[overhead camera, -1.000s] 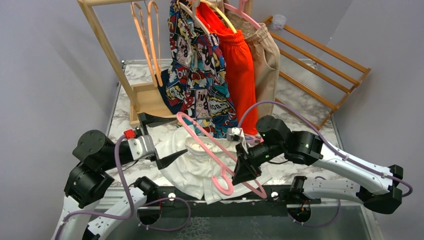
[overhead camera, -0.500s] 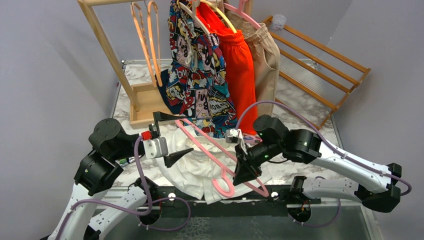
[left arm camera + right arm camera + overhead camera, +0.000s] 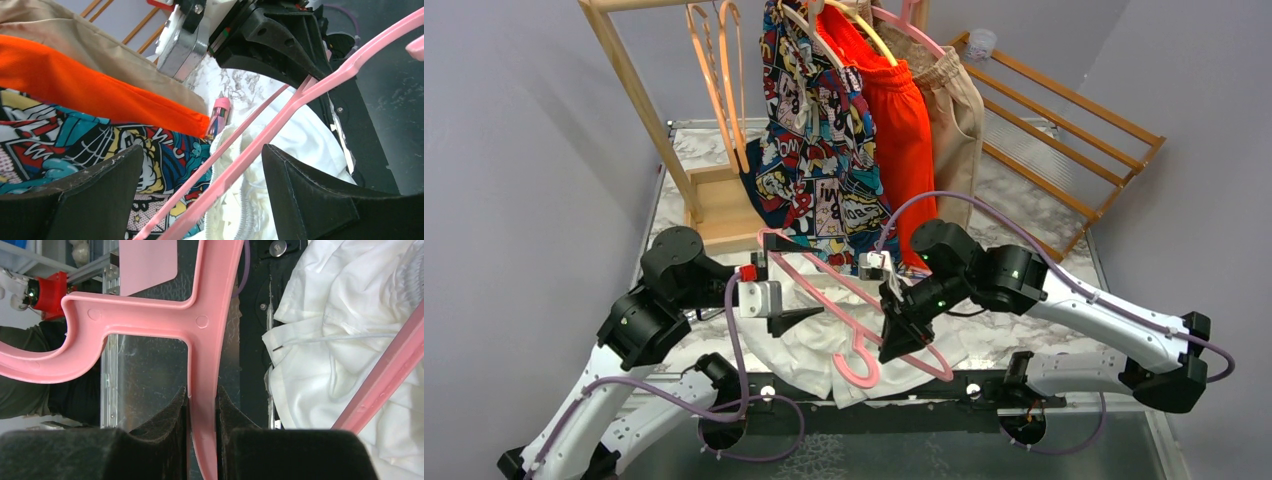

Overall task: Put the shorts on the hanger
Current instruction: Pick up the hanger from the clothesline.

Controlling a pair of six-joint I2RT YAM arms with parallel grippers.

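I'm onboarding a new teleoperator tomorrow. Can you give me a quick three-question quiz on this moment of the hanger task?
1. True or false: the right tool is shut on the pink hanger.
2. Fill in: the left tool is ____.
3. Where are the white shorts? A) draped over the hanger B) lying on the table under the hanger C) gripped in the left tool
Key: 1 true; 2 open; 3 B.
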